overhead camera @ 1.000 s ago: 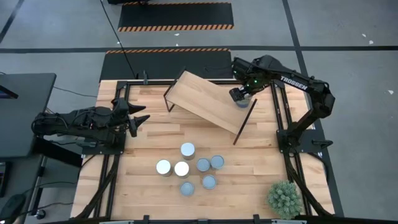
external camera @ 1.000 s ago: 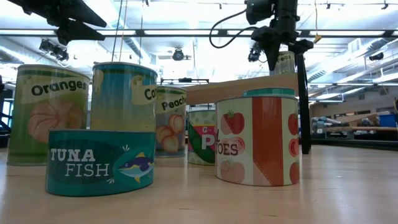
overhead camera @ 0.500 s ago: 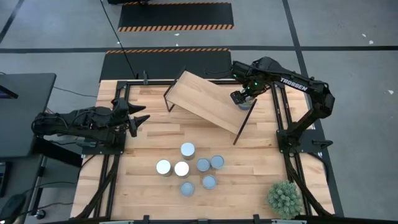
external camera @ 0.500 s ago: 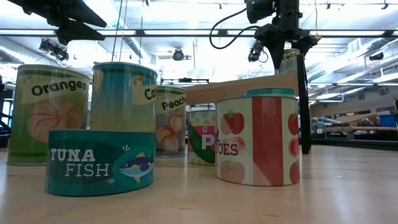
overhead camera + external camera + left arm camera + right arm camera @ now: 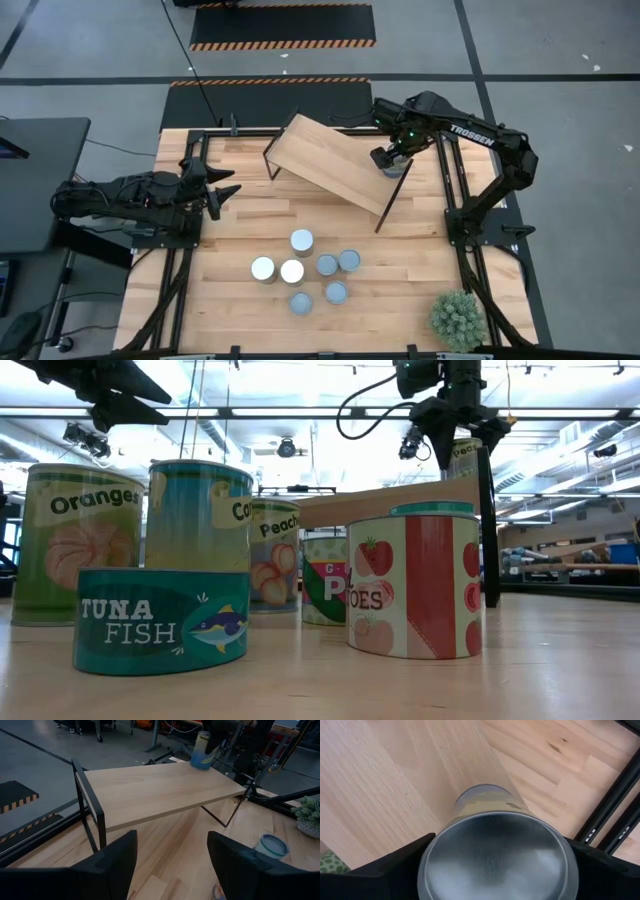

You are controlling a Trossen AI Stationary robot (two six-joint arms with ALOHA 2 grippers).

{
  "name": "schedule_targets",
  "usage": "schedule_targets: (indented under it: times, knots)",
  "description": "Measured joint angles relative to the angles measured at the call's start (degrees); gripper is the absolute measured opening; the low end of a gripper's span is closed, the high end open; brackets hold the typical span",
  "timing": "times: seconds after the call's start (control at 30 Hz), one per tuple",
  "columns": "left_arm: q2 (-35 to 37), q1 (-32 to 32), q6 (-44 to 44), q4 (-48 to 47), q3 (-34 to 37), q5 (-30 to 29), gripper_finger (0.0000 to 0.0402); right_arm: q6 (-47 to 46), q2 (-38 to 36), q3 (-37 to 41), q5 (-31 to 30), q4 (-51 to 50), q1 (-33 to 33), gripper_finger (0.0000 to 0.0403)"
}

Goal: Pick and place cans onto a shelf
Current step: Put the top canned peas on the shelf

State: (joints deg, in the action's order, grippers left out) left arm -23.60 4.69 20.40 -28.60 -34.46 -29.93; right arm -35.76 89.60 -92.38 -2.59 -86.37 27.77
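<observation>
My right gripper (image 5: 390, 160) hangs over the far right corner of the light wooden shelf board on thin dark legs (image 5: 330, 165), and directly beneath it stands a small round tin with a silvery top and a label pale yellow above and blue below; the relation that matters is vertical, since the tin's long axis points straight up at my wrist and its lid sits squarely between my two dark fingers (image 5: 395, 862); those fingers stand spread to either side of the rim and seem just clear of it, so I judge the tin set down on the shelf, bearing its own weight near the board's edge; the coming move, as I read it, is a straight lift away without brushing the lid. My left gripper (image 5: 222, 193) waits off the shelf's near left end, jaws parted on nothing. Seven more tins (image 5: 301, 242) stand clustered on the plank tabletop (image 5: 230, 285), well apart from the shelf, toward the spiky green potted plant (image 5: 457, 318).
</observation>
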Motion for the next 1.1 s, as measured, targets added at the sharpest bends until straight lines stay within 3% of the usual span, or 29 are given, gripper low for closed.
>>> schedule_targets:
  times: [1.1]
  knots:
    - [-0.01,-0.01,-0.01,0.00,0.00,0.00,0.0247,2.87,0.00,-3.93,2.23,1.00,0.00,0.0387]
